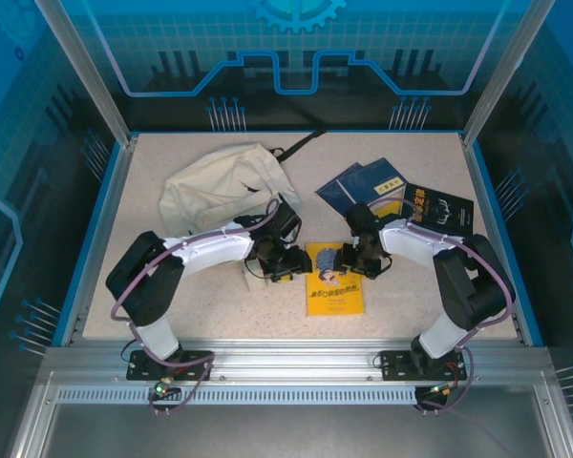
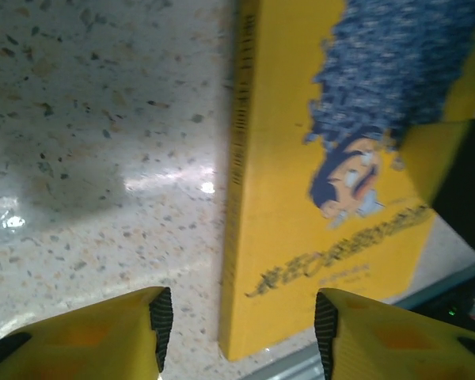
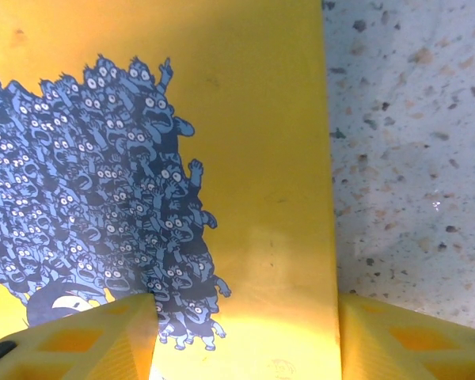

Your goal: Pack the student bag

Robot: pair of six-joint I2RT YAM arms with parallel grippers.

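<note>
The cream student bag (image 1: 224, 183) lies slumped at the back left of the table, a black strap trailing to its right. A yellow book (image 1: 333, 280) with blue cartoon figures lies flat at the front centre. My left gripper (image 1: 288, 262) hovers open at the book's left edge; in the left wrist view its fingers (image 2: 160, 324) straddle the book's spine (image 2: 239, 237). My right gripper (image 1: 356, 260) hovers open at the book's upper right; its fingertips (image 3: 115, 336) stand either side of the yellow cover (image 3: 253, 158).
Two blue books (image 1: 363, 186) and a black book (image 1: 437, 208) lie at the back right. A blue raised rim (image 1: 501, 229) borders the speckled table (image 1: 220, 305). A metal rail (image 1: 296, 358) runs along the front.
</note>
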